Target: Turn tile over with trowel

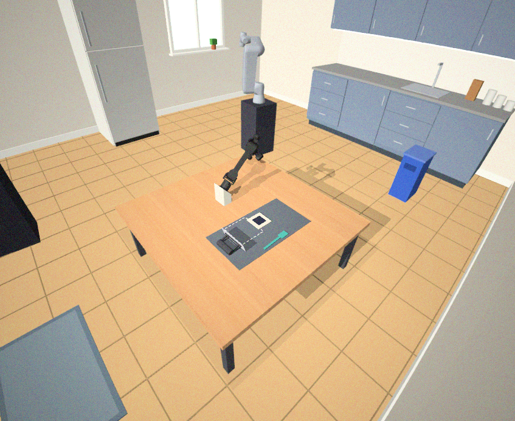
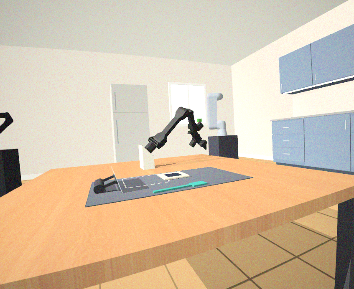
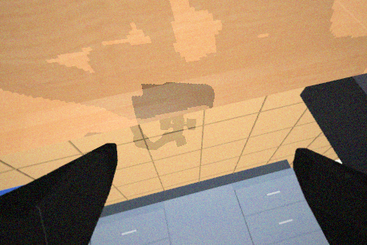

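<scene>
Tabletop (image 2: 202,214): light wood; carries a dark grey mat (image 2: 226,177) near its middle.
Trowel (image 2: 180,186): teal, lying flat on the mat's near strip; untouched; its long axis runs along the mat's length, handle toward the ramp end, blade toward the other end.
Dashed outline (image 2: 133,183): white, on the mat between a tilted ramp piece (image 2: 116,180) and the tile.
Tile (image 2: 173,175): pale square lying flat on the mat just beside the outline, not in it; dark marked side faces up.
Arm: dark, rising from a white block (image 2: 146,157) beyond the mat; elbow high, wrist bent downward.
Fingers (image 2: 198,143): spread nearly full wide; holding nothing; hanging in the air above the tabletop's far edge.
Key relation: the trowel lies well apart from the fingers, nearer the viewer and lower, across the mat; likely next move is a reach toward its handle.
</scene>
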